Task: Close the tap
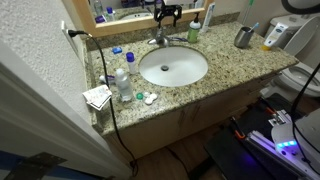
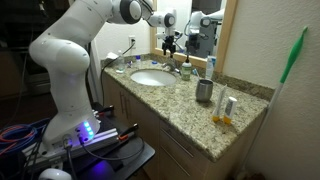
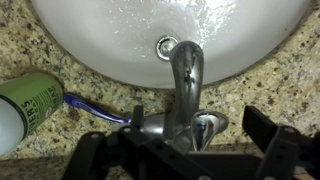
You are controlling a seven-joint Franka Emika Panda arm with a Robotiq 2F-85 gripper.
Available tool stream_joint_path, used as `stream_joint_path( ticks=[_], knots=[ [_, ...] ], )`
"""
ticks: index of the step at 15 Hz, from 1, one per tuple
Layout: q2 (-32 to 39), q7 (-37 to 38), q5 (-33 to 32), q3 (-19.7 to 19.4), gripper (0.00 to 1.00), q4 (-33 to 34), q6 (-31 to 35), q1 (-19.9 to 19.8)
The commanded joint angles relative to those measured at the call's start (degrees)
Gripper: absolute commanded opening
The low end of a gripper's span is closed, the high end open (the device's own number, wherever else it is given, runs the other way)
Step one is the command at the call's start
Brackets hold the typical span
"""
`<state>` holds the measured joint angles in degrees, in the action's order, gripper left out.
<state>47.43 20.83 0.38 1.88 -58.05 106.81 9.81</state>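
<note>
The tap [image 3: 185, 85] is a small silver faucet at the back rim of the white oval basin [image 3: 120, 40]. Its curved spout points over the drain, and its rounded lever handle [image 3: 205, 130] sits at its base. In the wrist view my gripper [image 3: 195, 135] is open, its black fingers on either side of the handle without touching it. In both exterior views the tap [image 1: 160, 38] [image 2: 183, 68] stands behind the basin [image 1: 173, 66] [image 2: 150, 77], with the gripper [image 1: 166, 14] [image 2: 171, 42] just above it.
A green-labelled soap bottle [image 3: 25, 105] and a toothbrush [image 3: 95, 108] lie beside the tap. A metal cup [image 1: 243, 37], a clear bottle with a blue cap [image 1: 123, 82], small items and a mirror surround the basin on the granite counter [image 1: 215, 85].
</note>
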Motion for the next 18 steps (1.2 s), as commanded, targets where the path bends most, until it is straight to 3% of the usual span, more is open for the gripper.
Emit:
stream_joint_path(
  ticks=[1,4,5,7,16,18],
  knots=[
    [1.8,1.0,-1.0,-1.7,1.0,1.8,1.9,0.8],
    [2.0,0.2,-0.1,-1.2,0.98,1.8,3.1,0.6],
    [1.8,-0.1,0.0,-0.5,0.74,1.3,3.9,0.2],
    [1.6,-0.2,0.6,-0.7,0.69,1.6,3.7,0.4],
    [0.5,-1.0,2.7,1.3,0.06,0.4,0.9,-0.5],
    [0.4,-1.4,3.5,1.2,0.07,0.8,-0.1,-0.4]
  ],
)
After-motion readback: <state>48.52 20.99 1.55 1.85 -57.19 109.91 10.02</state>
